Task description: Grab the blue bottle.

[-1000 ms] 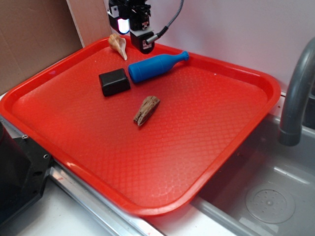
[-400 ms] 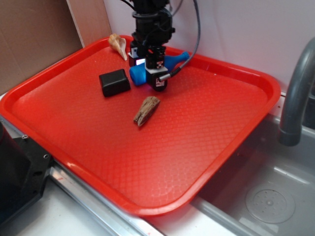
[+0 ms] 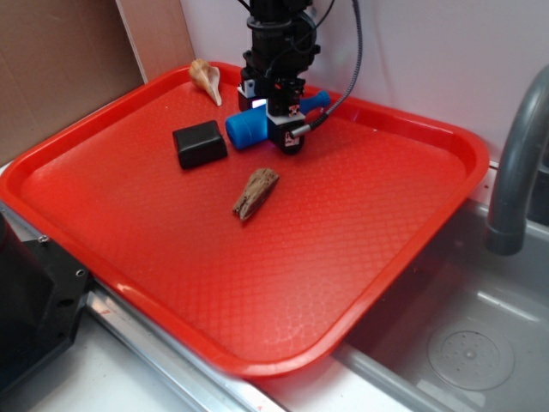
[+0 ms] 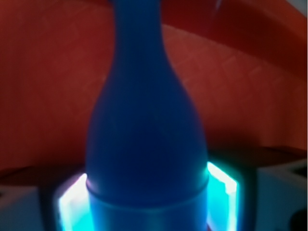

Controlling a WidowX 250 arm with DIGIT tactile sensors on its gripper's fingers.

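Exterior view places the tool (image 3: pixel 273 120) low over the middle of the blue bottle (image 3: pixel 244 128), which lies on its side at the far part of the red tray (image 3: pixel 360 232), base toward the black block (image 3: pixel 199 142) and cap toward the tray's back rim. Only this view shows the block just beside the bottle's base, the pale seashell (image 3: pixel 206 79) near the back-left rim, the brown wood piece (image 3: pixel 255 191) nearer the tray's middle, and the grey faucet (image 3: pixel 515 163) over the sink (image 3: pixel 467 343) to the right.

Wrist view fills with the blue bottle (image 4: pixel 144 125), neck pointing away, a glowing pad on each of its 2 sides, touching or nearly so; whether the tool is clenched on it I cannot tell. From outside, the tool hides the bottle's midsection. The wrist picture is dim and blurred.
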